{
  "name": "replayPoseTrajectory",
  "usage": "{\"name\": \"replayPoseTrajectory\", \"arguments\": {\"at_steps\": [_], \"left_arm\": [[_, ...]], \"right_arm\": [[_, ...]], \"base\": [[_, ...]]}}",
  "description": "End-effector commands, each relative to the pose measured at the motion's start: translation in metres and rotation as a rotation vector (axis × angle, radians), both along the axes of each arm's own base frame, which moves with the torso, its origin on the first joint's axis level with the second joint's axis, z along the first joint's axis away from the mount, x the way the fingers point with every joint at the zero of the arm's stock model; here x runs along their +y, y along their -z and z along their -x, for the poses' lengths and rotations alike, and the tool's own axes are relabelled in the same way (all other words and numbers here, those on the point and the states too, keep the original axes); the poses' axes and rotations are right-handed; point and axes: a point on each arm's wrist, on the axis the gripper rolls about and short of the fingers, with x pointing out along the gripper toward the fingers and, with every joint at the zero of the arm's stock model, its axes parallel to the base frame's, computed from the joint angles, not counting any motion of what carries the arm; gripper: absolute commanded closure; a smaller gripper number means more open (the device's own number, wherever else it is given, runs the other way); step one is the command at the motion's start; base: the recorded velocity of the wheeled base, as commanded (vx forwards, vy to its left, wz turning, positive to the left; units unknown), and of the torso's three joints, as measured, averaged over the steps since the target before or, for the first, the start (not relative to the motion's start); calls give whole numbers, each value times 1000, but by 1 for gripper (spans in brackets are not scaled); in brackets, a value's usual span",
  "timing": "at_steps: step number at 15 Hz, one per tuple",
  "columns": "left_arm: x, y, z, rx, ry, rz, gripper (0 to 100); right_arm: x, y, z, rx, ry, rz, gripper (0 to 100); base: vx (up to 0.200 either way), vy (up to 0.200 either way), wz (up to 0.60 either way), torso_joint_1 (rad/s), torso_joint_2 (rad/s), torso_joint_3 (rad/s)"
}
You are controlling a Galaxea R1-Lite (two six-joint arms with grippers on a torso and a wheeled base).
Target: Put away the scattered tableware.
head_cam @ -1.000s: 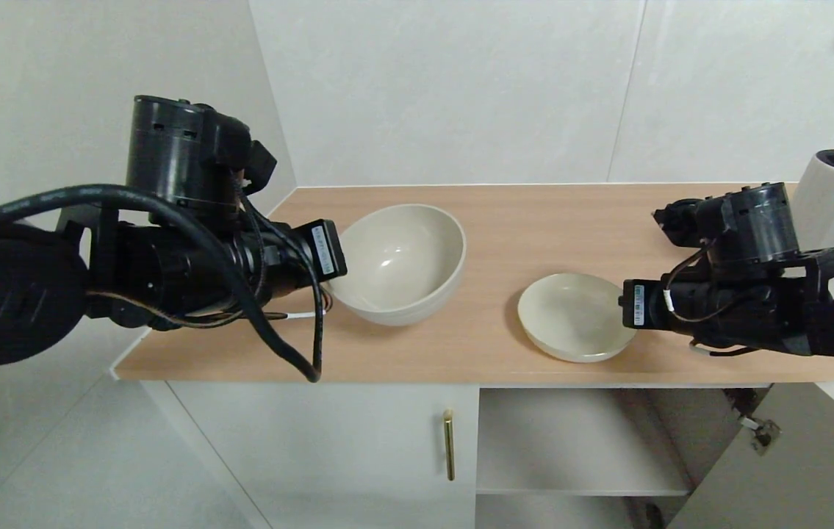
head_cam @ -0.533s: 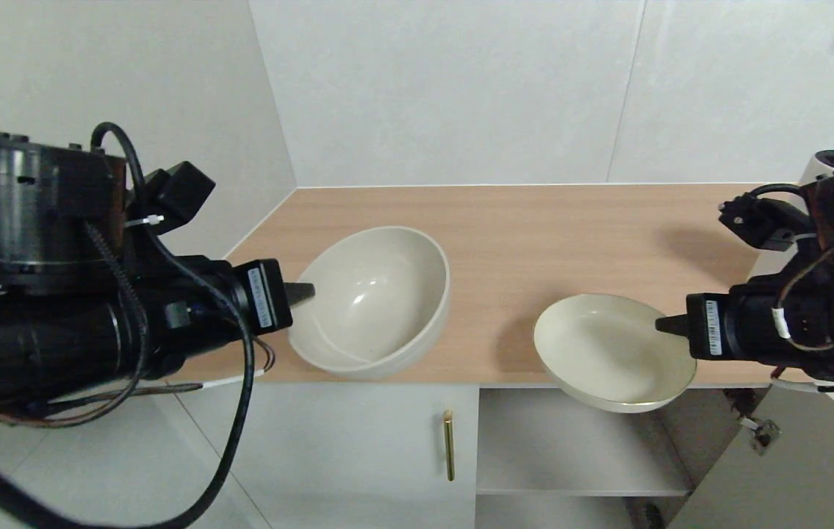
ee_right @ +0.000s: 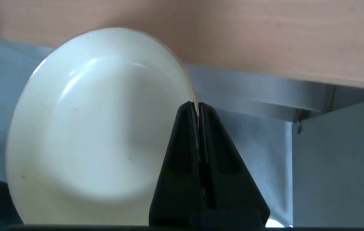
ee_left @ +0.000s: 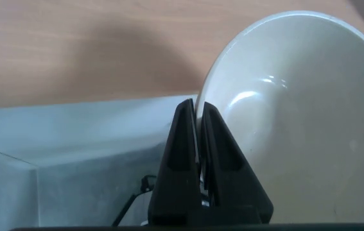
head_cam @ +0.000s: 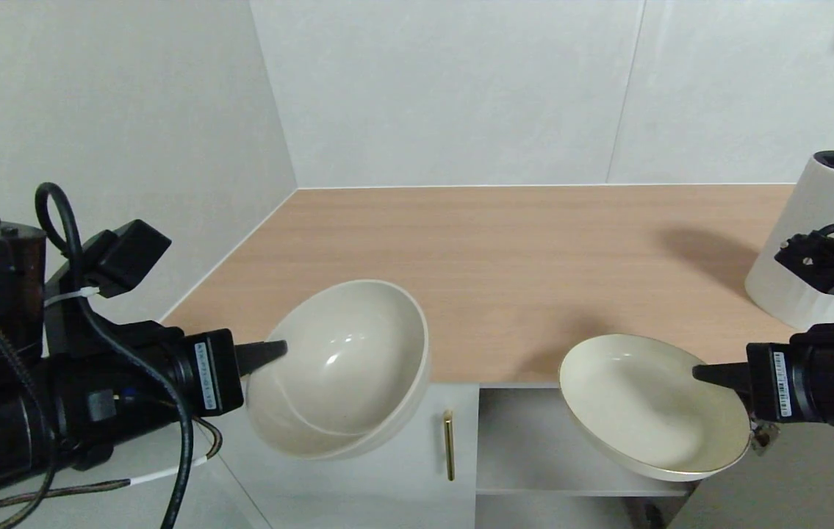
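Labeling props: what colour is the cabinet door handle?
Brass-gold; the handle shows best in the head view.

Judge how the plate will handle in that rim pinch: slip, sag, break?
Probably stiff: the plate shows no sag, held by one edge in the right gripper. Its glossy surface looks slippery, so it could pivot in that narrow pinch. It hangs clear of the counter and looks ceramic, so a drop might break it.

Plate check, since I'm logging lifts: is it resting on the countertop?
No, the plate hangs in front of the countertop edge, pinched at its rim by the right gripper.
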Motion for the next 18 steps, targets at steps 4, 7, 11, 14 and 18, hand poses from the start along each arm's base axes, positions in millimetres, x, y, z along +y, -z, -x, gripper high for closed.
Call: {"name": "replayPoseTrajectory", "arguments": {"at_steps": [4,7,11,14,18], "left_arm": [[0,1,1,3,1,-2,100],[0,2,1,9,16,3,100],[0,3,1,14,21,1,100],[0,3,1,14,21,1,100],[0,4,1,15,21,1,100]], "right_arm": [[0,4,1,14,-2,7,100],[1,5,-1,13,1,6,100],[1,12,-2,2,4,10,100],[1,17,-4,-22,2,3,100],[2,21,-4,-15,0,10,100]], "base": [[-200,0,0,1,1,0],[0,0,0,0,0,0],[0,0,0,0,0,0],[0,0,0,0,0,0],[0,0,0,-10,38,19]]}}
